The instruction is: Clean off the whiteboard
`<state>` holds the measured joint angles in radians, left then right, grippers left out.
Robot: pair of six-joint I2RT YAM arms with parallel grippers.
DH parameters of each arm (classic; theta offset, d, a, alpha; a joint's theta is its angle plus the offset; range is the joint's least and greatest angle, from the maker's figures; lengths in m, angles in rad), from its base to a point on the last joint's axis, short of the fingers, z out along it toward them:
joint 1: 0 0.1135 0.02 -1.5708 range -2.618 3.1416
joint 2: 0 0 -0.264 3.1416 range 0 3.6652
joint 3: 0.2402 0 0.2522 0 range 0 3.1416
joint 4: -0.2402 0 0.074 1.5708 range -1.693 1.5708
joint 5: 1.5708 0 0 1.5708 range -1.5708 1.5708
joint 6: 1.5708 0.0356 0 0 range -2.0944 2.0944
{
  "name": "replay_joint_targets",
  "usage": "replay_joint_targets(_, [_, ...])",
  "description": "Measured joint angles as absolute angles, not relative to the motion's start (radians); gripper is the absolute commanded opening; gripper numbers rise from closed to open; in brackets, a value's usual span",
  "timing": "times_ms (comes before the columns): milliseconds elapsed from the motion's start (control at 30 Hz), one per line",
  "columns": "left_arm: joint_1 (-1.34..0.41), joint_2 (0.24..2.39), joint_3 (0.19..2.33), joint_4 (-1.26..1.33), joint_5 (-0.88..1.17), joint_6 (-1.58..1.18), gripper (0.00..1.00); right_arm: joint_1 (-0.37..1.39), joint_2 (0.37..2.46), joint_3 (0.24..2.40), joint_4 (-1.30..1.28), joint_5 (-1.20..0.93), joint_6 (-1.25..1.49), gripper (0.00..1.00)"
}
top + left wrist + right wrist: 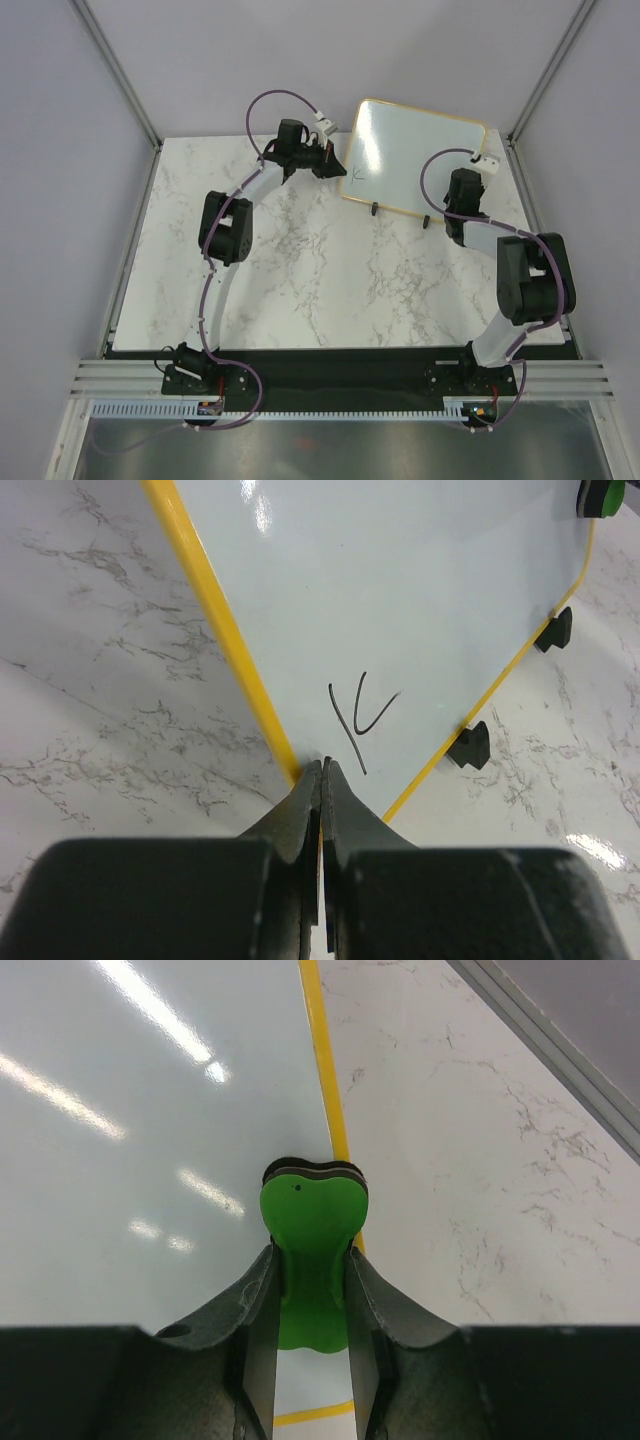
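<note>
The whiteboard (410,150) stands tilted at the back of the table on two black clip feet (468,746). Its frame looks yellow in the wrist views. A small black scribble (358,720) sits near its lower left corner. My left gripper (335,167) is shut on that corner (322,770) of the frame. My right gripper (463,182) is shut on the green eraser (312,1235), which rests against the board's surface near the right edge of the frame (330,1110). The eraser also shows at the far end of the board in the left wrist view (602,494).
The white marble tabletop (330,270) stretches in front of the board. Grey walls with metal corner posts (115,70) close in the back and sides. A metal rail (545,1040) runs along the table's right edge.
</note>
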<state>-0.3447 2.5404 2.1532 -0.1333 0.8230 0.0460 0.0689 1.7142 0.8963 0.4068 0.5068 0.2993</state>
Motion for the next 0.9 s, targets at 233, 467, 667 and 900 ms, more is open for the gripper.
replay_joint_targets(233, [-0.344, 2.54, 2.153, -0.134, 0.822, 0.046, 0.02, 0.06, 1.69, 0.874, 0.382, 0.485, 0.356, 0.0])
replay_joint_targets(467, [-0.344, 2.54, 2.154, -0.133, 0.823, 0.046, 0.02, 0.028, 1.687, 0.878, 0.35, 0.427, 0.479, 0.0])
replay_joint_targets(667, [-0.344, 2.54, 2.16, -0.133, 0.834, 0.046, 0.02, 0.009, 1.687, 0.871, 0.354, 0.391, 0.584, 0.0])
replay_joint_targets(900, [-0.344, 2.54, 2.161, -0.133, 0.841, 0.046, 0.02, 0.007, 1.687, 0.831, 0.414, 0.39, 0.675, 0.0])
